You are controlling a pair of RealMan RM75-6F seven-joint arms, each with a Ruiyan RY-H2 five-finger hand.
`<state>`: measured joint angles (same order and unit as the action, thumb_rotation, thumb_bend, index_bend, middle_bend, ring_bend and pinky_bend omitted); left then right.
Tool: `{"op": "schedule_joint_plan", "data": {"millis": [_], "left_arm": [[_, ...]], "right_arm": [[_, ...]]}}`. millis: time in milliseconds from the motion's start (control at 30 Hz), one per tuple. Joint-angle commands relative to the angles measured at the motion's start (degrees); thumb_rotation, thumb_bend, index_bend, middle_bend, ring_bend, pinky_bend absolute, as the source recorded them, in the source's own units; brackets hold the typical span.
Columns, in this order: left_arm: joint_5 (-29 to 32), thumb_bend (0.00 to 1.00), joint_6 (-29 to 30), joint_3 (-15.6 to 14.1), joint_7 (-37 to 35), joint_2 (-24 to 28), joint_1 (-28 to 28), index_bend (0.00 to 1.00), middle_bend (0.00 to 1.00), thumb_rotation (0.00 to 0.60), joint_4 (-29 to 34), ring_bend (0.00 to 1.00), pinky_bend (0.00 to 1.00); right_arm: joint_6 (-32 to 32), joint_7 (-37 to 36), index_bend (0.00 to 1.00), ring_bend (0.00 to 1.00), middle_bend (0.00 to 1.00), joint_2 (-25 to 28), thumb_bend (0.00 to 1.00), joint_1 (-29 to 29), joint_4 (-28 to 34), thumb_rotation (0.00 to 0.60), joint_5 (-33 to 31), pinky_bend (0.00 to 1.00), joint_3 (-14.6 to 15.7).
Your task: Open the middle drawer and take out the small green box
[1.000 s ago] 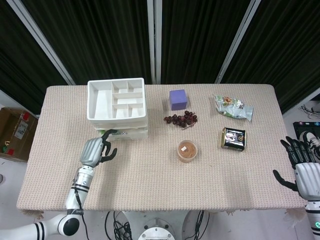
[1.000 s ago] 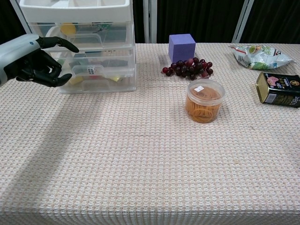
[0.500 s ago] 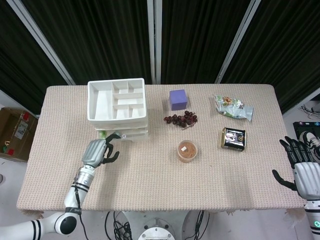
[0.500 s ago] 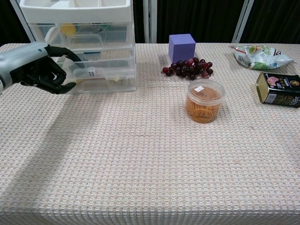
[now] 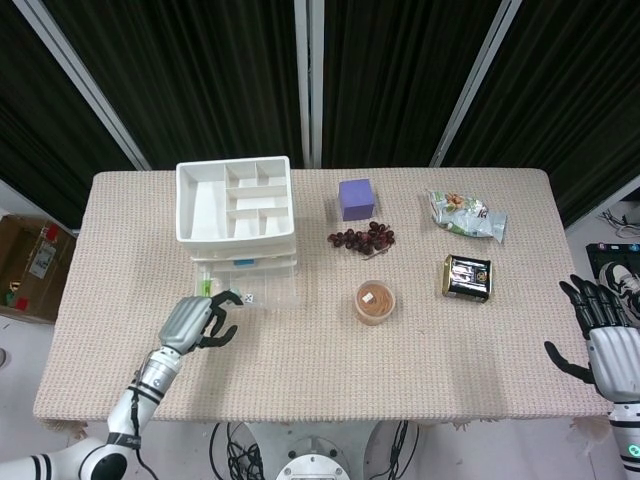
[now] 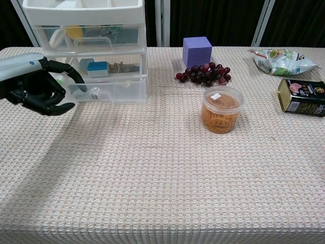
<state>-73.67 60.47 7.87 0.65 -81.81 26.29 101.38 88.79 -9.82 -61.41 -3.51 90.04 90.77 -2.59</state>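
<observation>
A clear drawer unit (image 5: pixel 236 205) with a white top tray stands at the table's back left. A clear drawer (image 6: pixel 109 86) below the top one is pulled out towards me. Inside lie a small teal-green box (image 6: pixel 96 68), a die (image 6: pixel 95 93) and a pale green item (image 5: pixel 203 288) half hidden by fingers. My left hand (image 6: pixel 35 86) hooks a finger over the drawer's front near the middle, its other fingers curled; it shows as the left hand (image 5: pixel 195 322) in the head view. My right hand (image 5: pixel 605 340) hovers with fingers spread beyond the table's right edge.
A purple cube (image 5: pixel 356 198) and a bunch of grapes (image 5: pixel 362 238) lie right of the drawers. A tub of rubber bands (image 5: pixel 375 301) stands mid-table, with a black tin (image 5: pixel 467 277) and a snack bag (image 5: pixel 465 214) to the right. A cardboard box (image 5: pixel 30 265) sits on the floor at left.
My left hand has drawn back towards the table's front, and the drawer has slid out with it, uncovering the teal-green box. The right hand has stayed put.
</observation>
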Motion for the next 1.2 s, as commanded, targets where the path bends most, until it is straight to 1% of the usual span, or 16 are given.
{"op": "schedule_joint_plan", "data": {"millis": [33, 167, 233, 300, 367, 433, 533, 633, 733, 867, 1000, 1100, 1200], "left_arm": [[-0.5, 0.35, -0.2, -0.7, -0.2, 0.4, -0.1, 0.4, 0.84, 0.6, 0.5, 0.97, 1.0], [-1.1, 0.35, 0.0, -1.3, -1.0, 0.6, -0.1, 0.4, 0.84, 0.6, 0.8, 0.97, 1.0], [-1.4, 0.35, 0.3, -1.4, -1.0, 0.7, -0.1, 0.38, 0.84, 0.6, 0.8, 0.97, 1.0], [-2.0, 0.34, 1.0, -1.6, -0.7, 0.8, -0.2, 0.33, 0.84, 0.6, 0.8, 0.97, 1.0], [-2.5, 0.33, 1.6, -1.7, -0.6, 1.2, -0.3, 0.25, 0.83, 0.6, 1.1, 0.97, 1.0], [-3.2, 0.34, 2.1, -1.9, -0.6, 2.0, -0.4, 0.23, 0.83, 0.6, 1.7, 0.96, 1.0], [-5.1, 0.34, 2.9, -2.6, 0.4, 4.2, -0.7, 0.23, 0.82, 0.6, 3.0, 0.96, 1.0], [-7.2, 0.33, 3.6, -3.5, 2.3, 7.6, -0.9, 0.23, 0.82, 0.6, 5.1, 0.95, 1.0], [-8.8, 0.33, 4.2, -3.1, 3.0, 10.6, -0.5, 0.25, 0.82, 0.6, 6.4, 0.95, 1.0], [-10.2, 0.33, 3.8, -0.5, 5.4, 12.6, 2.1, 0.3, 0.82, 0.6, 3.8, 0.95, 1.0], [-11.1, 0.29, 1.1, 2.2, 7.9, 13.0, 6.3, 0.35, 0.83, 0.6, -1.1, 0.95, 1.0], [-12.2, 0.25, -1.2, 2.8, 9.6, 12.4, 9.2, 0.38, 0.84, 0.6, -5.4, 0.95, 1.0], [-13.8, 0.2, -3.4, 2.4, 10.9, 11.6, 11.7, 0.41, 0.84, 0.6, -8.9, 0.95, 1.0]], "right_arm": [[0.0, 0.1, 0.0, 0.0, 0.02, -0.1, 0.21, 0.0, 0.0, 0.6, 0.1, 0.0, 0.0], [0.0, 0.3, 0.0, 0.0, 0.02, 0.0, 0.21, -0.1, 0.2, 0.6, 0.2, 0.0, 0.0], [0.0, 0.4, 0.0, 0.0, 0.02, 0.1, 0.21, -0.1, 0.4, 0.6, 0.2, 0.0, 0.0], [0.1, 0.5, 0.0, 0.0, 0.02, 0.2, 0.21, 0.0, 0.5, 0.6, 0.2, 0.0, -0.1], [0.3, 0.7, 0.0, 0.0, 0.02, 0.5, 0.21, 0.1, 0.6, 0.6, 0.2, 0.0, -0.1], [0.5, 1.0, 0.0, 0.0, 0.02, 0.8, 0.21, 0.1, 0.7, 0.6, 0.2, 0.0, -0.2], [1.1, 1.4, 0.0, 0.0, 0.02, 1.7, 0.21, 0.3, 1.2, 0.6, 0.4, 0.0, -0.4], [1.9, 1.9, 0.0, 0.0, 0.02, 2.6, 0.21, 0.6, 1.7, 0.6, 0.6, 0.0, -0.5], [2.4, 2.3, 0.0, 0.0, 0.02, 3.3, 0.21, 0.9, 2.1, 0.6, 0.7, 0.0, -0.6], [2.9, 2.8, 0.0, 0.0, 0.02, 4.1, 0.21, 0.9, 2.8, 0.6, 1.3, 0.0, -0.8], [3.8, 3.5, 0.0, 0.0, 0.02, 5.3, 0.21, 1.0, 4.1, 0.6, 2.3, 0.0, -0.9], [4.2, 4.0, 0.0, 0.0, 0.02, 5.9, 0.21, 1.2, 4.9, 0.6, 2.7, 0.0, -0.8], [4.3, 4.3, 0.0, 0.0, 0.02, 6.1, 0.21, 1.5, 5.3, 0.6, 2.6, 0.0, -0.6]]}}
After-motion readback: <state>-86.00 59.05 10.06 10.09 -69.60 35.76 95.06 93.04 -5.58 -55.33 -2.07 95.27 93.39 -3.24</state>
